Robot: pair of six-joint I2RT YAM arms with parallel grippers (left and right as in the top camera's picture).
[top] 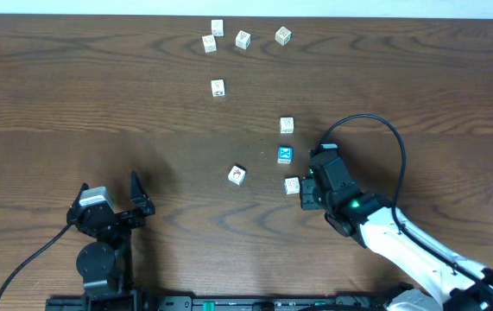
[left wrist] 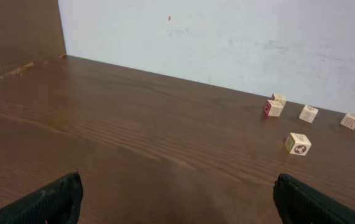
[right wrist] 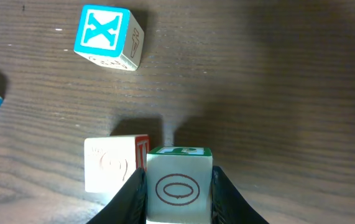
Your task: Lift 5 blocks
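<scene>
Your right gripper [right wrist: 178, 194] is clamped on a green-edged cube [right wrist: 178, 185], just beside a cream block [right wrist: 110, 169]. Your left gripper [left wrist: 177, 200] stands wide and empty. The blue X block [right wrist: 104, 34] lies on the table, so most lifting likely remains.

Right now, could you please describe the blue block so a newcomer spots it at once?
On the brown wooden table, find the right gripper clamping a green-edged cube. Just beyond it, among pale cubes, lies the blue block: it alone shows a blue-framed white top with a blue X.
</scene>
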